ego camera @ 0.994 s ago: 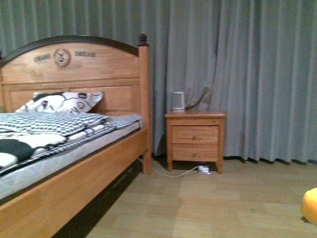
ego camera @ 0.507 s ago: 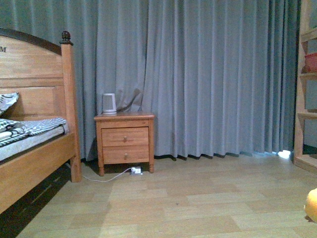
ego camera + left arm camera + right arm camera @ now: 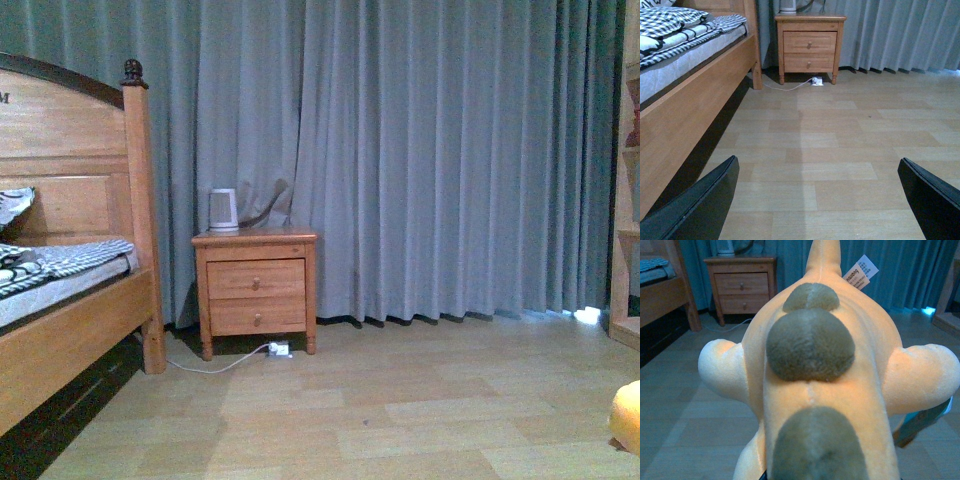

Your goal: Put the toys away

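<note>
The plush toy (image 3: 820, 385) fills the right wrist view: orange-yellow fuzzy fabric with olive-brown round patches down its middle, pale stubby limbs at each side and a white tag near its far end. My right gripper is shut on it, its fingers hidden under the plush. In the front view only an orange-yellow edge of the plush toy (image 3: 626, 415) shows at the lower right border. My left gripper (image 3: 817, 200) is open above bare wooden floor, with its two dark fingers (image 3: 700, 205) wide apart and nothing between them.
A wooden bed (image 3: 70, 330) with checked bedding stands at the left. A two-drawer nightstand (image 3: 257, 290) with a white speaker-like device stands against grey curtains (image 3: 440, 160). A white cable and plug (image 3: 280, 349) lie under it. A wooden shelf unit (image 3: 628, 200) stands at the right edge.
The front view has swung right: the bed and nightstand slid left, the pillow mostly left the frame, and the shelf unit came into view at the right. The plush edge stays at lower right.
</note>
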You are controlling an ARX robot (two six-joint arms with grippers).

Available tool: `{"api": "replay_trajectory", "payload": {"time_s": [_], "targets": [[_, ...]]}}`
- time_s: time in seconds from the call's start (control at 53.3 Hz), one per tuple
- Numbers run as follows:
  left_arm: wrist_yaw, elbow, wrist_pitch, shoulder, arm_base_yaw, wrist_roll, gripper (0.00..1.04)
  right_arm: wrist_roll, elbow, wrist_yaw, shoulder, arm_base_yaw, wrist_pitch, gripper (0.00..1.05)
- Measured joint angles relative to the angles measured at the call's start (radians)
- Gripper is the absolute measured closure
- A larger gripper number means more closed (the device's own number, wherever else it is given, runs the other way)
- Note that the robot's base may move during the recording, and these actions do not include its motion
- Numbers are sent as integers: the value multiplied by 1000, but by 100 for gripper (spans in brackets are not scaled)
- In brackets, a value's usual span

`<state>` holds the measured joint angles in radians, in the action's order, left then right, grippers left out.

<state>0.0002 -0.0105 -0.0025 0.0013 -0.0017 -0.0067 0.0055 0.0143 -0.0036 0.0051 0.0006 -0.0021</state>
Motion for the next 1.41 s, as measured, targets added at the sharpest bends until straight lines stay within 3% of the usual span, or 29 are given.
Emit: {"api": "replay_trajectory", "payload": {"time_s": [1.407], "targets": [[0, 0, 0, 0, 0, 0, 6, 0, 0, 2, 0, 0, 0, 98]]}}
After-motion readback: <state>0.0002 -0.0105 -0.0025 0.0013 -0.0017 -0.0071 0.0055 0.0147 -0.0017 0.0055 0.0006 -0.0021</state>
